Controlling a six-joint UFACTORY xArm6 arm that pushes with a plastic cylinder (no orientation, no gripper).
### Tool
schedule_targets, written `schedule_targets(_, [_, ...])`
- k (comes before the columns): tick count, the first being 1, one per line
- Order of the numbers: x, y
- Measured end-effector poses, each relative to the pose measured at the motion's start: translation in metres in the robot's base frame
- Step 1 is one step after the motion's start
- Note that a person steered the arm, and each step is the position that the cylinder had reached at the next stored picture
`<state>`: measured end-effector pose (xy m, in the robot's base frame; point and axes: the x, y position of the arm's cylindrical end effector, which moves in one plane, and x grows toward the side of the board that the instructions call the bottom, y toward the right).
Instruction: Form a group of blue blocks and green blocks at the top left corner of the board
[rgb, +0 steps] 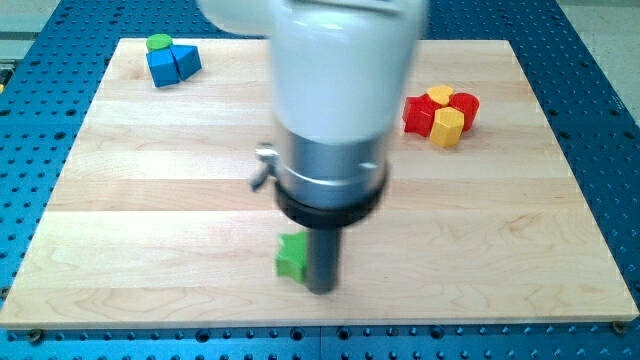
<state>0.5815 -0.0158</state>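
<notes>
A green block (292, 257), star-like in shape, lies near the view's bottom centre of the wooden board (150, 200). My tip (322, 289) stands just to its right, touching or nearly touching it. At the top left corner a green round block (158, 43) sits against two blue blocks: a blue cube-like one (162, 68) and a blue wedge-shaped one (187, 60). The arm's white and grey body hides the board's upper middle.
At the view's upper right a cluster of red blocks (418, 114) and yellow blocks (447, 127) sits together. The board rests on a blue perforated table (40, 120).
</notes>
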Motion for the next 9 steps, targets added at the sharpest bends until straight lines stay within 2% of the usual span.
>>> schedule_targets(1, [-0.064,-0.098])
schedule_targets(2, [-0.138,-0.152])
schedule_targets(3, [-0.147,-0.142])
schedule_targets(4, [-0.104,-0.142])
schedule_targets(5, [-0.126,-0.151])
schedule_targets(6, [-0.168,-0.166])
schedule_targets(7, [-0.112,-0.179])
schedule_targets(8, [-0.145,-0.225])
schedule_targets(9, [-0.141,-0.229])
